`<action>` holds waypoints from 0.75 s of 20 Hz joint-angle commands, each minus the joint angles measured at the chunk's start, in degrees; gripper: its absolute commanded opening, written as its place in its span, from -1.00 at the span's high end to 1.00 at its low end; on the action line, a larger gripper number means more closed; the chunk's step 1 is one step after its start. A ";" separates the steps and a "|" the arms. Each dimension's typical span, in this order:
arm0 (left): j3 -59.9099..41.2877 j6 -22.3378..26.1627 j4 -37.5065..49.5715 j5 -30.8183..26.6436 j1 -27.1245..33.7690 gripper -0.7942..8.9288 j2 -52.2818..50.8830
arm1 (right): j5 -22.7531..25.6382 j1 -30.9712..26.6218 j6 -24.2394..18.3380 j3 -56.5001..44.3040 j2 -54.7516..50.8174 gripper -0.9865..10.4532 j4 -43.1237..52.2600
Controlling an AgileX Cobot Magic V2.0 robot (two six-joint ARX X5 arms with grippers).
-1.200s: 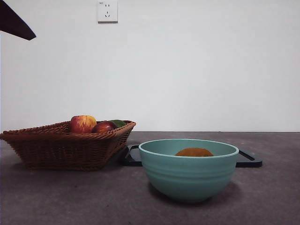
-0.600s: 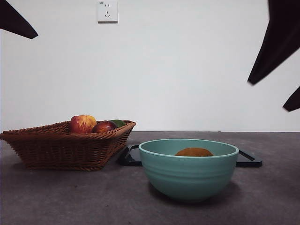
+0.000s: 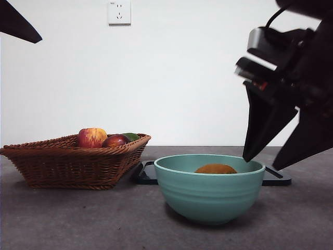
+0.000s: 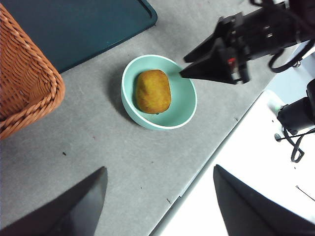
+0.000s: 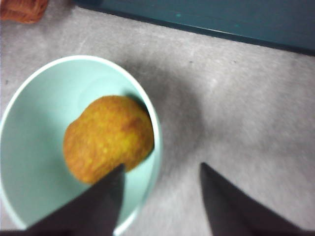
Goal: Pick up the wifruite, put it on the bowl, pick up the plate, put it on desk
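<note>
The olive-brown wifruite (image 3: 215, 169) lies inside the teal bowl (image 3: 208, 192), which stands on the grey-brown desk (image 3: 78, 219). My right gripper (image 3: 263, 160) hangs open and empty at the bowl's right rim. In the right wrist view it (image 5: 161, 166) straddles the rim: one jaw is over the bowl beside the wifruite (image 5: 108, 137), the other over the desk (image 5: 236, 113). My left gripper (image 4: 158, 169) is open and empty, high above the desk. It looks down on the bowl (image 4: 184, 110), the wifruite (image 4: 153, 91) and the right gripper (image 4: 183, 68).
A wicker basket (image 3: 67, 164) at the left holds a red-yellow apple (image 3: 92, 137), a dark red fruit (image 3: 115, 140) and something green. A glossy black tray (image 3: 276, 177) lies behind the bowl. The left arm shows as a black tip (image 3: 18, 23) at the top left.
My right arm has come in from the upper right and lowered until its open jaws reach the bowl's right rim. The bowl, the wifruite and the left arm have not moved.
</note>
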 commanded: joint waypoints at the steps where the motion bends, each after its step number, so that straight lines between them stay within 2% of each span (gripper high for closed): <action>1: 0.55 0.87 0.35 0.33 -0.28 0.13 0.28 | 0.28 0.74 0.76 0.22 2.40 0.56 2.47; 10: 0.55 0.87 0.33 0.33 -0.28 0.13 0.28 | 0.26 0.79 0.90 0.28 5.84 0.81 6.34; 15: 0.55 0.87 0.35 0.33 -0.28 0.13 0.28 | -0.15 1.11 0.87 0.63 5.77 0.81 6.95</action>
